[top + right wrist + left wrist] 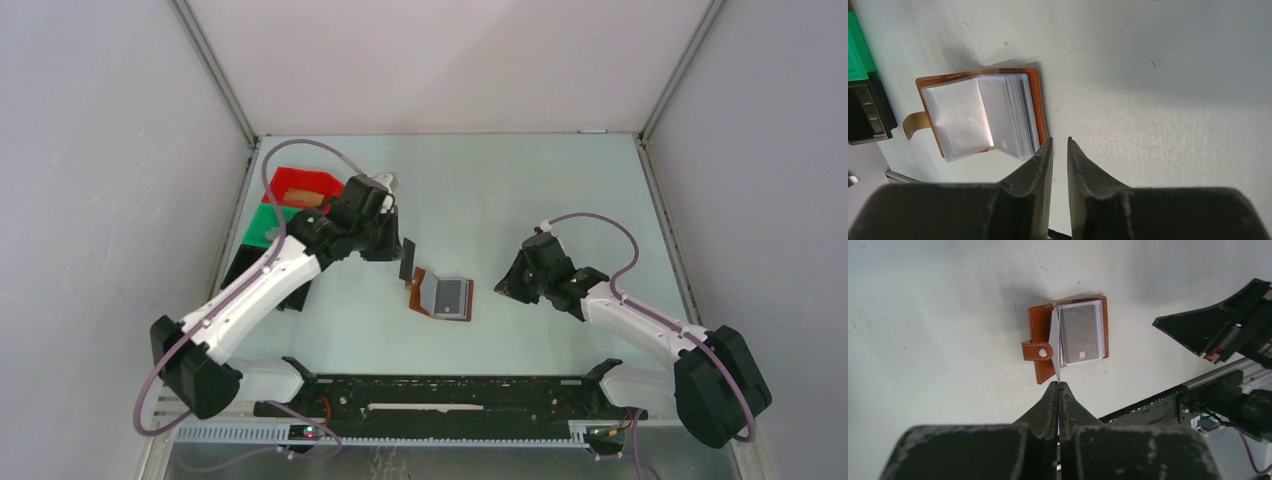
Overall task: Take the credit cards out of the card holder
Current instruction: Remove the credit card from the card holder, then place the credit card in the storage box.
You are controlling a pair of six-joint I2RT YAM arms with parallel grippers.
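Card holder (1040,325): brown stitched leather, rect.

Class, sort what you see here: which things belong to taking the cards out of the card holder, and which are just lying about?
Part of the job:
- card holder, lying open
- grey card in its pocket
- dark card pinched in the left gripper

Just lying about:
- red bin
- green bin
- black box beside them

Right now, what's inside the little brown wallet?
A dark grey card sits in a clear sleeve of the open wallet. Whether more cards hide in the sleeves stacked underneath cannot be seen.
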